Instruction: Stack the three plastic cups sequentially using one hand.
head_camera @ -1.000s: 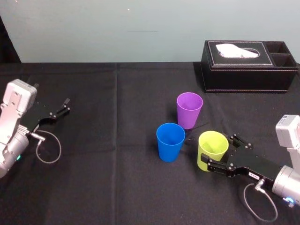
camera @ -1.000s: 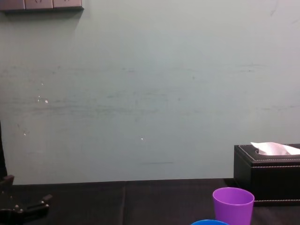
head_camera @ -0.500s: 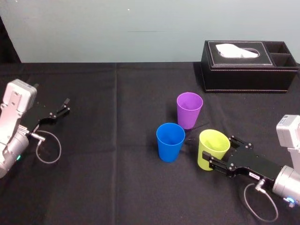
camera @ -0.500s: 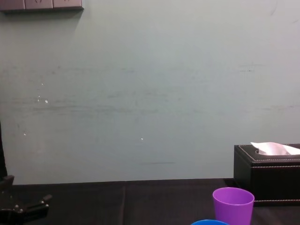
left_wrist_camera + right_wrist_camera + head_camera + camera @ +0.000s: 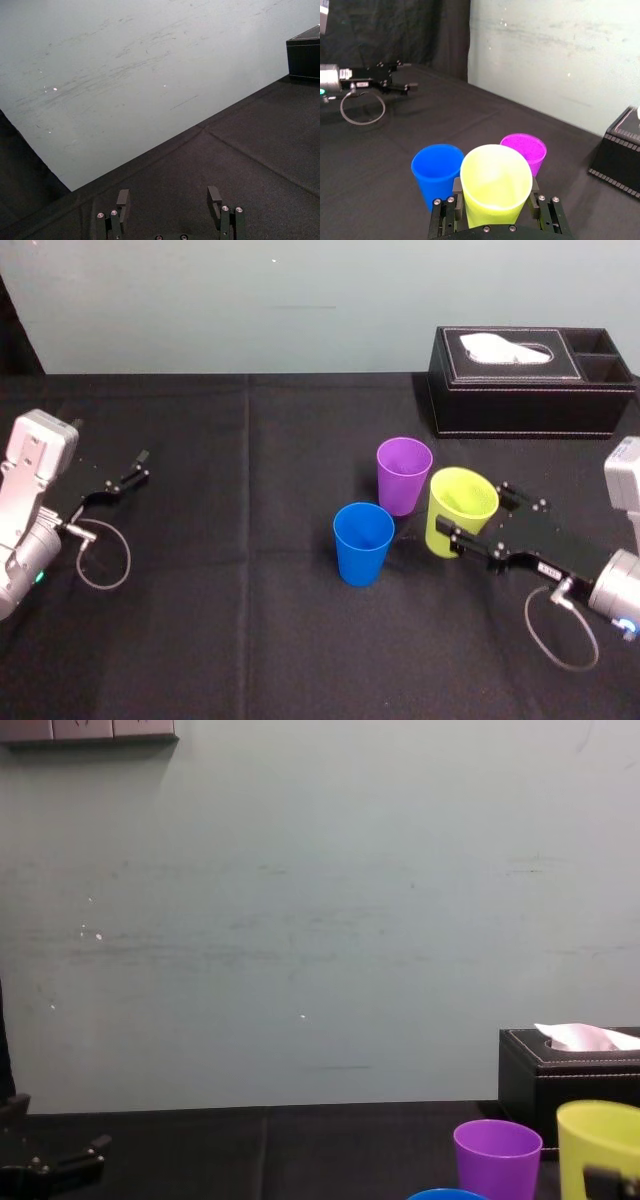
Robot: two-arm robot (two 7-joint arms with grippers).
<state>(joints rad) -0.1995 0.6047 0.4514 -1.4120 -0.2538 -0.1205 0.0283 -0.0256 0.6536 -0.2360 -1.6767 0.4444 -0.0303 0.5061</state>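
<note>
- The right gripper (image 5: 478, 523) is clamped on the yellow-green cup (image 5: 458, 498), one jaw on each side of its wall, mouth up.
- That cup hangs just right of the purple cup (image 5: 404, 475). In the chest view its rim rides higher than the purple rim, so I'd judge it clear of the worktop (image 5: 250, 640).
- The blue cup (image 5: 363, 543) stands upright in front of the purple cup, toward the robot and slightly left, near it but apparently not touching.
- All three cups have their long axes vertical and their openings up. The held cup therefore needs to rise further, then a short carry leftward until it is centred over a standing cup, then a straight descent.
- The left gripper (image 5: 135, 468) sits with jaws wide, far left of the purple cup.
</note>
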